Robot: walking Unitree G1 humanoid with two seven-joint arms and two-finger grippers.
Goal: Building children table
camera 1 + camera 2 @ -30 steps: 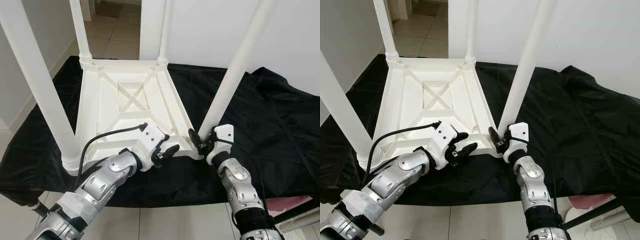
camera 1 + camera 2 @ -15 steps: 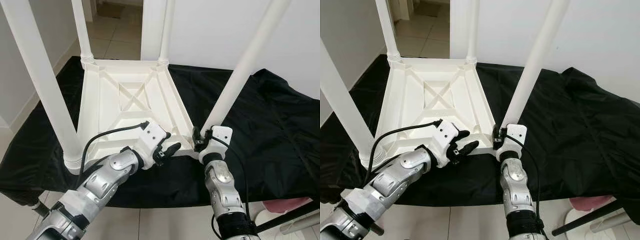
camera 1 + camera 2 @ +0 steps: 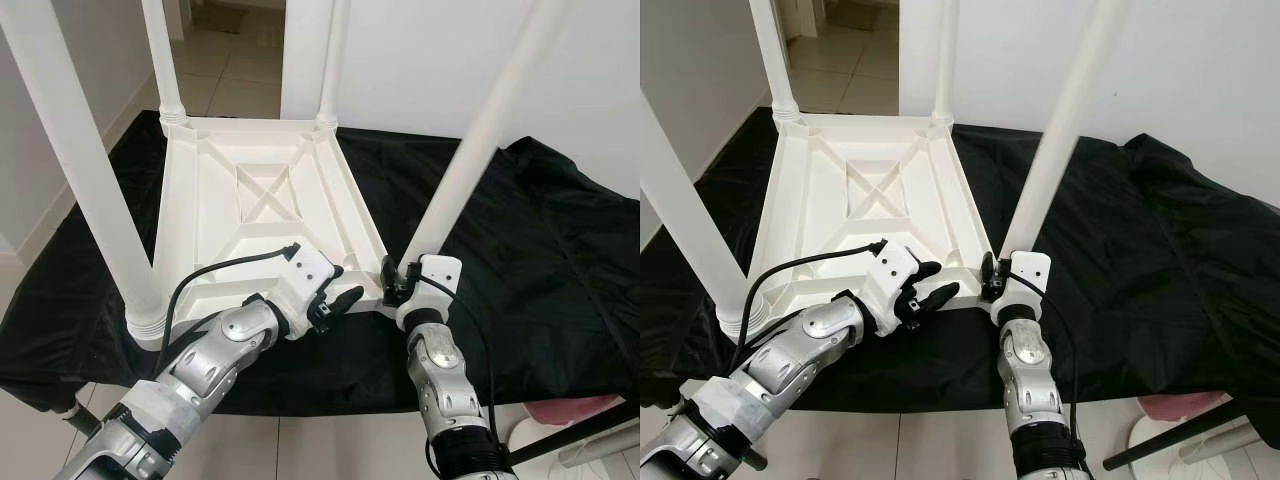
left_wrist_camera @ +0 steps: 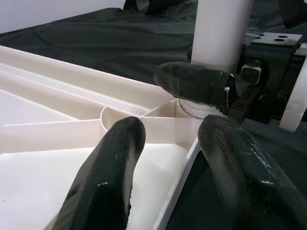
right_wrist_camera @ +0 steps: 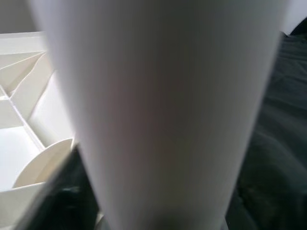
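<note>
A white plastic children's table [image 3: 265, 200] lies upside down on a black cloth, its legs pointing up. The near right leg [image 3: 470, 150] leans a little to the right. My right gripper [image 3: 393, 285] is shut on the base of this leg, at the table's near right corner socket. In the right wrist view the leg [image 5: 163, 115] is pressed close to the camera. My left gripper [image 3: 335, 300] is open at the near rim, just left of that corner. In the left wrist view its fingers [image 4: 115, 177] straddle the rim, close to the leg [image 4: 220, 28].
The black cloth [image 3: 520, 250] covers the work surface, whose front edge is just below my grippers. The near left leg [image 3: 90, 180], far left leg [image 3: 160, 60] and far right leg [image 3: 333, 60] stand tall. A white wall is behind, with tiled floor at the far left.
My right arm has shifted left beneath the corner and its fingers have closed in on the leg's base. The left gripper has stayed at the rim.
</note>
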